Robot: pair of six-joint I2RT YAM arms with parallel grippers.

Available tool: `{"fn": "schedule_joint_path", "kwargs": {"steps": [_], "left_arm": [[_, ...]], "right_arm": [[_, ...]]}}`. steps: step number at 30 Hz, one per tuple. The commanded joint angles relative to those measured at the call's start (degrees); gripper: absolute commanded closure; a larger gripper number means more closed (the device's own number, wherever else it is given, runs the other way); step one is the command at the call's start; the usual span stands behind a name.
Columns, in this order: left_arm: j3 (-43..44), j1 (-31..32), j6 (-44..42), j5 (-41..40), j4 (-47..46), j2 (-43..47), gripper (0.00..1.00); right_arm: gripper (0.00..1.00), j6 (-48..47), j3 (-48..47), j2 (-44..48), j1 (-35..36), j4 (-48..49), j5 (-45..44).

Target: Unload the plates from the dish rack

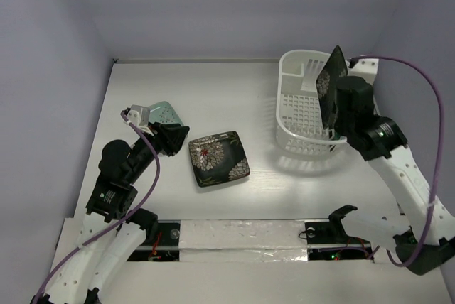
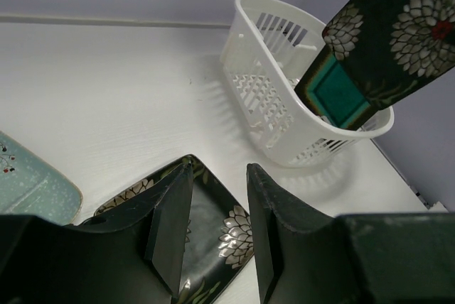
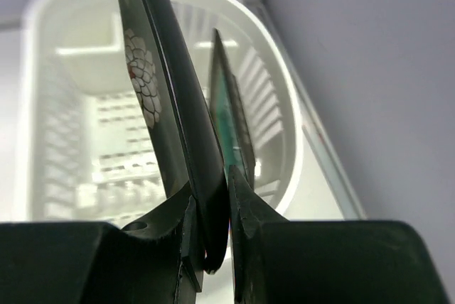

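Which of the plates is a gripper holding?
The dark flowered plate upright in the right gripper, at the rack; the other flowered plate lies on the table.

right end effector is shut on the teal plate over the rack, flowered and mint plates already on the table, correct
No: the right end effector is shut on a dark flowered plate, per the right wrist view; the teal plate stands beside it in the rack. The rest holds.

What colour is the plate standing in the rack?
Teal plate with a dark rim, clearest in left wrist view.
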State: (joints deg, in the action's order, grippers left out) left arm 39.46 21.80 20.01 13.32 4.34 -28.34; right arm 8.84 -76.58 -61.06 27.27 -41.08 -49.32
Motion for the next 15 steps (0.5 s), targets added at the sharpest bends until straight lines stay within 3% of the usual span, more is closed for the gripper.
{"fn": "schedule_joint_path", "kwargs": {"steps": [1, 3, 8, 15], "left_arm": [[2.11, 0.35, -0.23, 0.3, -2.49, -0.23, 0.66], [2.11, 0.35, -0.32, 0.3, -2.58, -0.31, 0.66], [2.11, -0.18, -0.24, 0.3, -2.58, -0.58, 0.66], [2.37, -0.71, -0.24, -1.98, -1.53, 0.21, 0.66]], "right_arm": [[1.0, 4.42, -4.2, 6.38, 1.73, 8.63, 9.54], [1.0, 7.48, -1.74, 9.54, 2.26, 11.36, 15.98], [1.0, 17.95, 10.02, 12.63, 4.81, 30.33, 40.15], [1.0, 33.22, 20.84, 2.71, 17.27, 51.42, 42.64]]}}
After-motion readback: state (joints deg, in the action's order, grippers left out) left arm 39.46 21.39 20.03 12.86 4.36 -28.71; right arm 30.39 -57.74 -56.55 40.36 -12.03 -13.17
